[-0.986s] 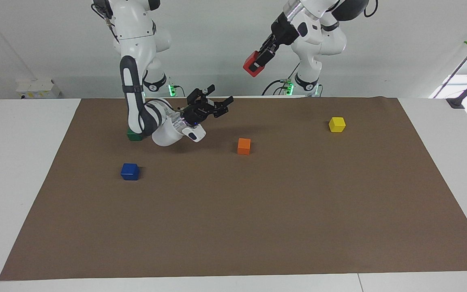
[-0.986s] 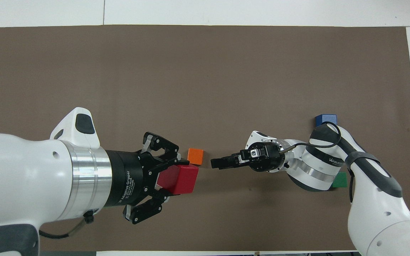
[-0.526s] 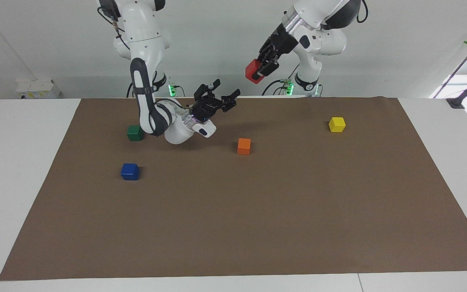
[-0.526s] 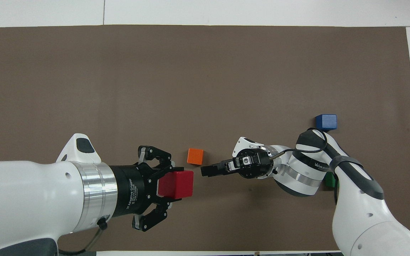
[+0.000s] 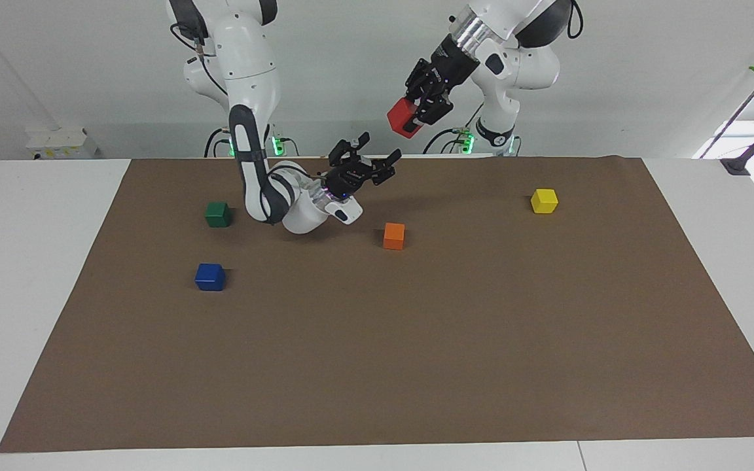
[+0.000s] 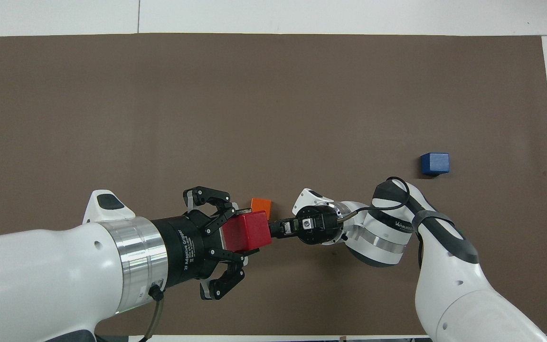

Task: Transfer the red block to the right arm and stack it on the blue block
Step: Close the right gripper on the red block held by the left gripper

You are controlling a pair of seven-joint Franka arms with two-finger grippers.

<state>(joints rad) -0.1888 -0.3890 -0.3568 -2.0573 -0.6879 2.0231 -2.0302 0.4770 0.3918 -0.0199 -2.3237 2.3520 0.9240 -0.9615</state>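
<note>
Red block [image 5: 404, 118] sits clamped in the left gripper [image 5: 424, 104], high in the upper middle of the frame. Below it, the right gripper [image 5: 369, 159] points up at it, jaws apart, not yet touching. I'd bring those fingers squarely around the free faces before any release. The orange cube [image 5: 394, 235] lies underneath; the blue block [image 5: 209, 277] waits unobstructed at mid-left, near the green cube [image 5: 218, 214].
</note>
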